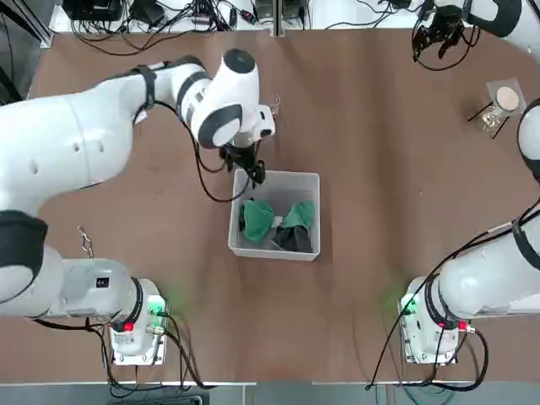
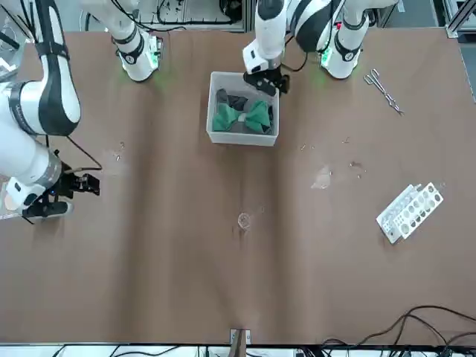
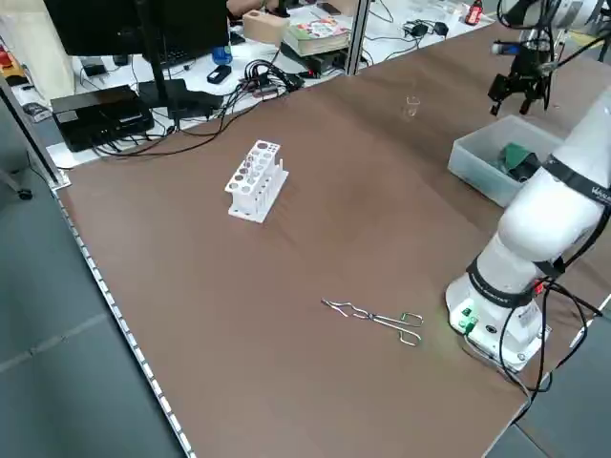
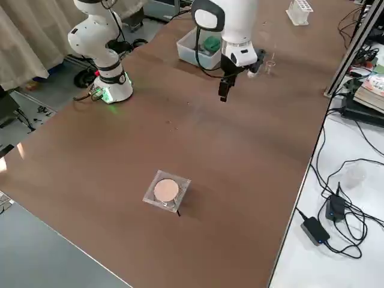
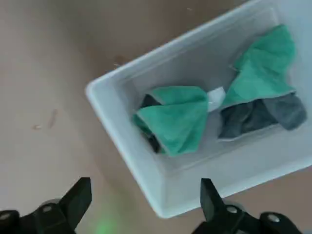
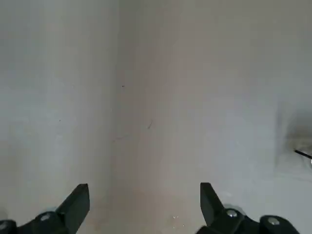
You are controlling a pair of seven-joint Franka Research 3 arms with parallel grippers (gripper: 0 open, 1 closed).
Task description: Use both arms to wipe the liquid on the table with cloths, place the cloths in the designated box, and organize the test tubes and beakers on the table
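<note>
Near the middle of the table [image 1: 363, 152], the box [image 1: 316, 240] holds two green-and-dark cloths, a crumpled left cloth [image 1: 256, 219] and a right cloth [image 1: 295, 238] just beside it, both inside the walls. That does not mean the work with the cloths is done: a few small wet-looking marks [image 2: 355, 165] show on the left part of the tabletop and a few droplets [image 6: 175, 222] elsewhere; whether those matter is hard to judge. More work with the cloths and tidying the glassware seem to be what is left. A small clear beaker [image 2: 244, 221] is out on the far side, beyond the box and well apart from the white rack [image 3: 256, 181], which is at the far left; no test tube can be made out in it. At the far right is the stand with the round pale disc [image 1: 508, 99], while metal tongs [image 3: 377, 318] lie at the near left. The left gripper [image 5: 146, 183] is wide open with nothing between its fingers, above the left end of the box; the cloths lie below it and slightly to its right, clear of its fingertips, and the beaker lies farther out. Over the right part of the table, the right gripper [image 6: 145, 187] is also spread wide and empty, well apart from the cloths.
</note>
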